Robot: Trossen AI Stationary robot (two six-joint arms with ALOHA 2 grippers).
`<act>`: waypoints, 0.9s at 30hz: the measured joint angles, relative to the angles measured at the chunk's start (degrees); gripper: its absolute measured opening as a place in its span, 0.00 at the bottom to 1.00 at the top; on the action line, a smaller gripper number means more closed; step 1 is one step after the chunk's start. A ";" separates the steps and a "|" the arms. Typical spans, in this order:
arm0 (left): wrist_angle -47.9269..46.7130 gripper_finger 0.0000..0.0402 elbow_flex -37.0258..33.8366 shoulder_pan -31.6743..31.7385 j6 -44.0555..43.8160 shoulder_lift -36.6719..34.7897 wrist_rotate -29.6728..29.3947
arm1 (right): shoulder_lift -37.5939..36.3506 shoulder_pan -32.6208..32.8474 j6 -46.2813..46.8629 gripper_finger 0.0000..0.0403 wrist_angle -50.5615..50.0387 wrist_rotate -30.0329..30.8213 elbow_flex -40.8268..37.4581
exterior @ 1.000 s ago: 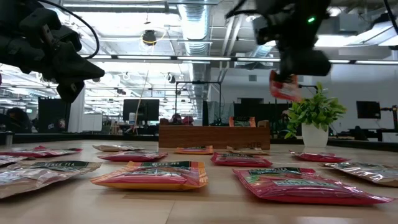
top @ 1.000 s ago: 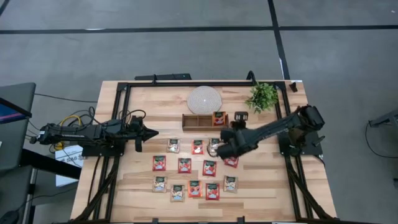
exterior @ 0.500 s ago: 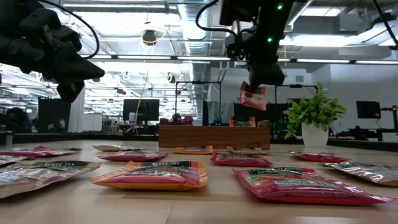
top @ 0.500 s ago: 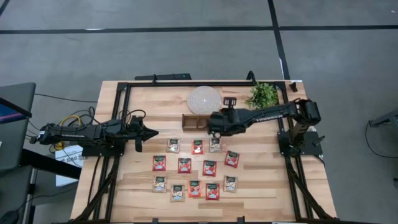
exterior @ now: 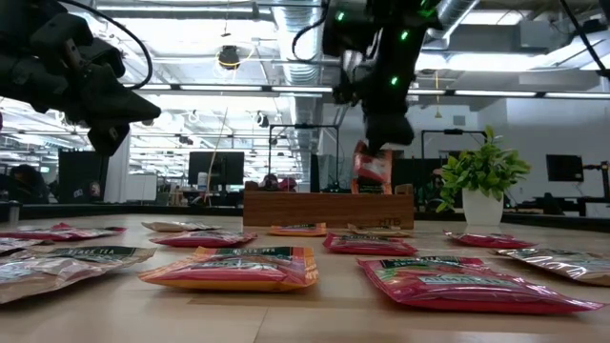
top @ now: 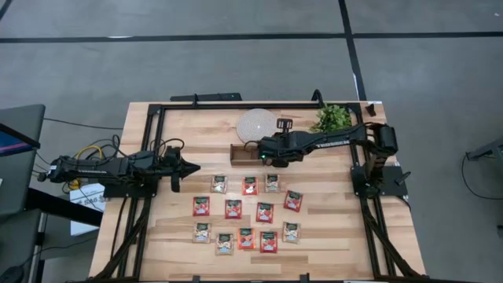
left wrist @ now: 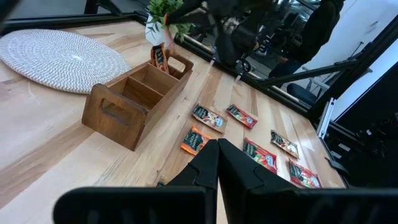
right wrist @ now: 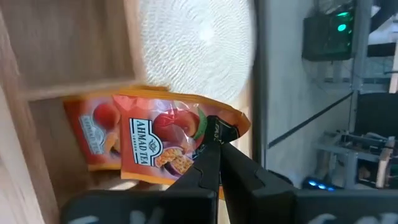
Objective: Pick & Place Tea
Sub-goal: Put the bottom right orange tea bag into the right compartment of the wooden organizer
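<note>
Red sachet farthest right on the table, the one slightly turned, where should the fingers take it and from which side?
The red sachet lies flat on the table, clear of its neighbours, so probably come straight down from above. Pinch across one sealed edge, fingers lined up with its slight turn; a flat packet offers little to catch from the side.

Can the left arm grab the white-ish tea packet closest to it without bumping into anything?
Probably yes. The left pincer hangs shut above bare table, and the pale sachet lies flat just past its tip with nothing between them. The right pincer is busy over the wooden tray, away from that path.
</note>
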 joint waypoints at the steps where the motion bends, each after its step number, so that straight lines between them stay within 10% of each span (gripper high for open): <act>1: 0.00 0.00 0.00 0.00 -0.02 -0.02 -0.06 | 0.71 0.02 -0.34 0.00 -1.11 -0.10 -0.24; 27: 0.28 0.00 -0.02 0.00 -0.02 0.00 -0.28 | 6.43 0.19 -0.20 0.00 -0.73 0.12 0.30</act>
